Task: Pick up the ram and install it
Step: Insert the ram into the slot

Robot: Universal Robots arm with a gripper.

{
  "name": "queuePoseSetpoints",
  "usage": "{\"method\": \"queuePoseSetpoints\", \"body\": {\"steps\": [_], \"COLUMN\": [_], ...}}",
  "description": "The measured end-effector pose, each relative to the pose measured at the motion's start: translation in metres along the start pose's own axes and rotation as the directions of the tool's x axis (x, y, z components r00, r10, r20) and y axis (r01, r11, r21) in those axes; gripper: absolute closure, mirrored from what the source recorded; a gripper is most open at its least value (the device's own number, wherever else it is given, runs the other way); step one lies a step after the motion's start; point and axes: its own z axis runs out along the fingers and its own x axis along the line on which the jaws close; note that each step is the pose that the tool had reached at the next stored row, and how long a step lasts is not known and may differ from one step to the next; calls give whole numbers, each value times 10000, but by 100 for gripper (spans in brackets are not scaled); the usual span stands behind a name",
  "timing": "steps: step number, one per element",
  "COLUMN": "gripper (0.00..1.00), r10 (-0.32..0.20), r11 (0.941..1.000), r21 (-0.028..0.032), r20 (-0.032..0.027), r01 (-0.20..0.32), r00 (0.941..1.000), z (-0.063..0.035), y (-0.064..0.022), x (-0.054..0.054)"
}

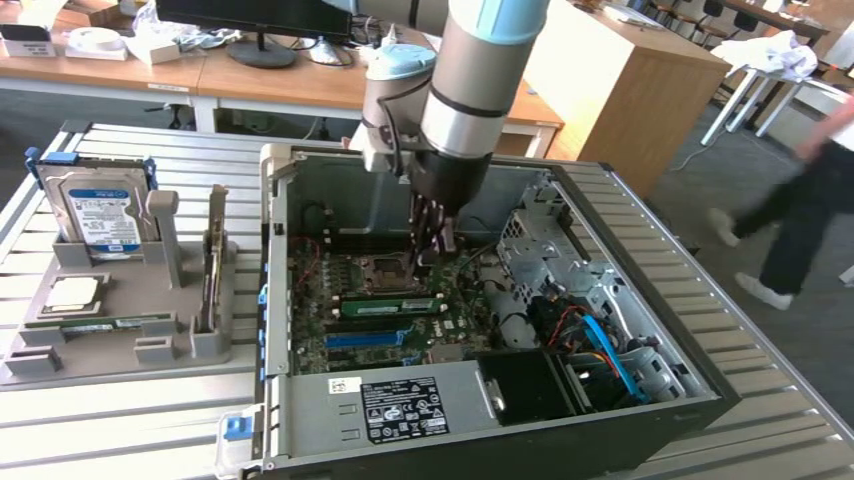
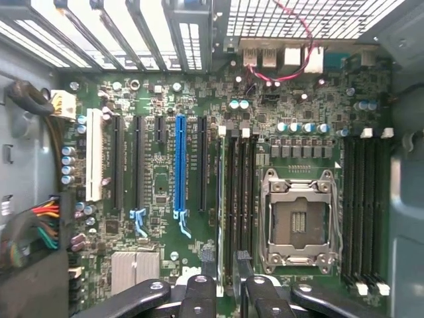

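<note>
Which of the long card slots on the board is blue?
The slot beside the short black one; the other long slots are black or white.

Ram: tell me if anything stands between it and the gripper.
Nothing visible does. The ram stands on edge on the motherboard beside the empty processor socket, with the gripper close above it inside the case.

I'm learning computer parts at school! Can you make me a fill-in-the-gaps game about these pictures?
1. The gripper hangs inside the open computer ____.
2. The hard drive stands in the grey holder on the exterior view's ____.
3. The processor socket on the motherboard is ____.
4. One long slot on the motherboard is coloured ____.
Missing words: case; left; empty; blue.
</note>
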Motion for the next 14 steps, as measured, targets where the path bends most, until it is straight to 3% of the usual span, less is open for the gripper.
{"method": "queuePoseSetpoints", "body": {"steps": [4,14], "gripper": [75,75], "r10": [0,0], "r11": [10000,10000], "r21": [0,0], "r20": [-8,-12], "r01": [0,0], "r00": [10000,10000], "z": [-136,-320], "y": [1,2], "x": [-1,-2]}}
